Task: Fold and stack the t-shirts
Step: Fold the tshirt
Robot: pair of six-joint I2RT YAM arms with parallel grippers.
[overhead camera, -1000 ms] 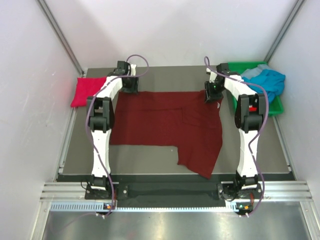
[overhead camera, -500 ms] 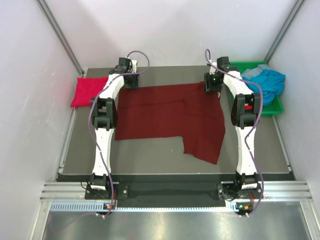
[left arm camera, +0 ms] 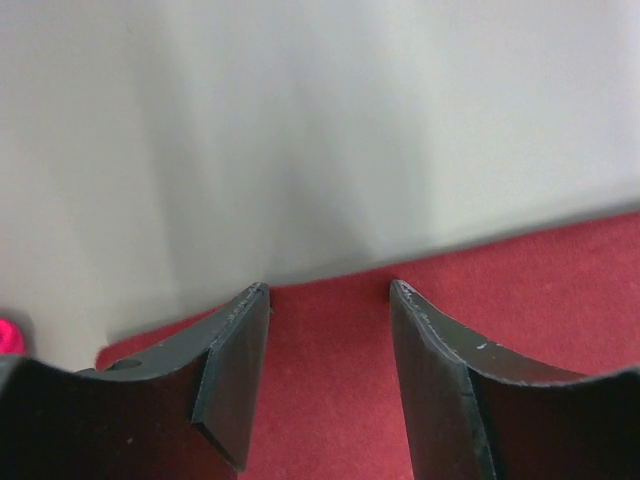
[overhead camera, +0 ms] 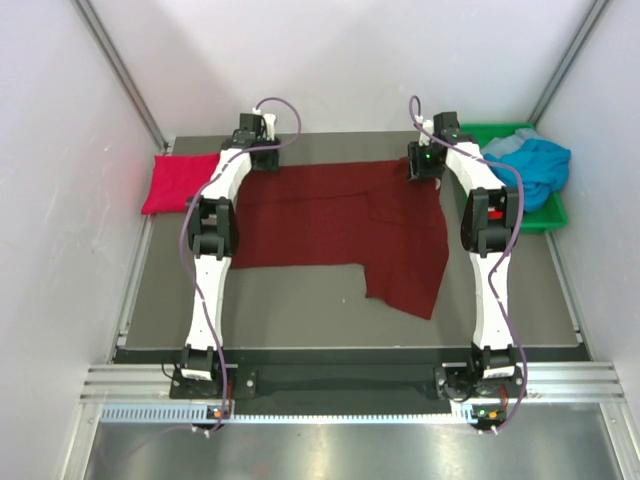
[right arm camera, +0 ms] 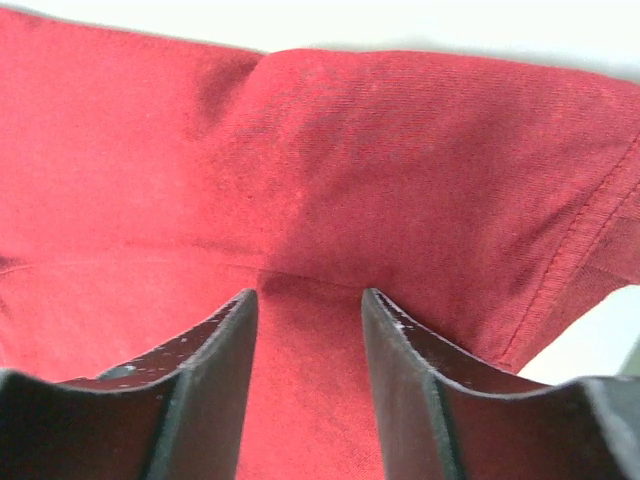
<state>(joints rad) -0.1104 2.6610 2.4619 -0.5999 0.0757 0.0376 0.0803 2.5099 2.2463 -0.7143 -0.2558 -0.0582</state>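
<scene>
Grey worktop [overhead camera: 290, 300] bears the maroon t-shirt [overhead camera: 340, 225] (partly folded). Left jaws and right jaws stand open over its far edge

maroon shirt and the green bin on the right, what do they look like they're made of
Maroon t-shirt: soft knit cloth, probably cotton jersey, matt. The right wrist view shows a fine knit texture, a stitched seam and soft creases. Green bin: likely hard plastic with a smooth finish, going by its uniform bright colour and straight, rigid rim.

Partly folded shirt [overhead camera: 340, 225] centre; folded shirt [overhead camera: 178, 182] left; crumpled shirt [overhead camera: 535, 160] in bin [overhead camera: 548, 216], right.
</scene>
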